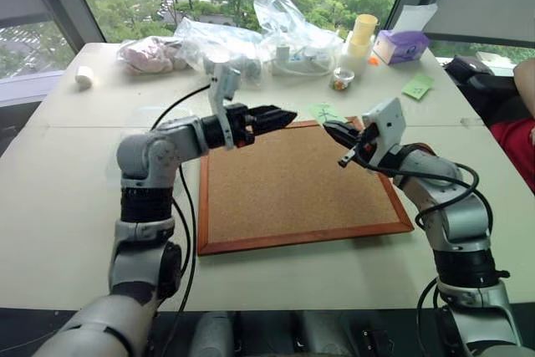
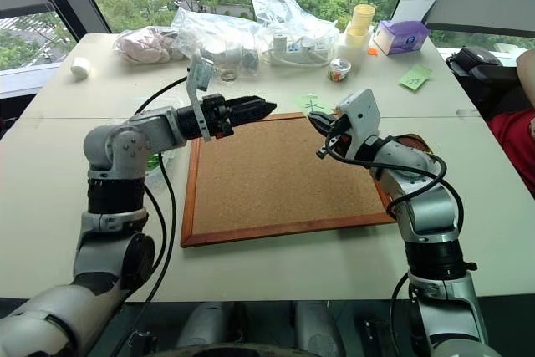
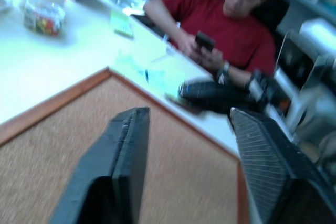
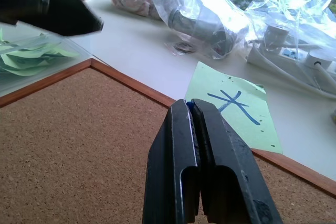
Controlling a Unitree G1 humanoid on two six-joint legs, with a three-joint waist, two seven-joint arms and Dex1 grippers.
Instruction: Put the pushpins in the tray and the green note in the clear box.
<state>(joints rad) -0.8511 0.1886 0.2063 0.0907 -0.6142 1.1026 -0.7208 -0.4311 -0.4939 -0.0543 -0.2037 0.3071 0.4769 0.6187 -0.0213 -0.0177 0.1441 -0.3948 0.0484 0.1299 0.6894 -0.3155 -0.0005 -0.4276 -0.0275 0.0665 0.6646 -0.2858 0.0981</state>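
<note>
Both grippers hover above a cork board, one parted, one pressed shut.

Right gripper [image 4: 195, 109] has its fingers closed tight, a speck of blue pinched at the tips, perhaps a pushpin, too small to be sure. Left gripper [image 1: 284, 114] stands with jaws wide apart and empty over the cork board [image 1: 292, 186]. Over the board's far edge hangs the green note [image 4: 233, 106], up in the air, its corner held in the right gripper's fingertips. Thin, limp paper, it is already lifted by that corner; its free part seems the best place to pinch.
</note>
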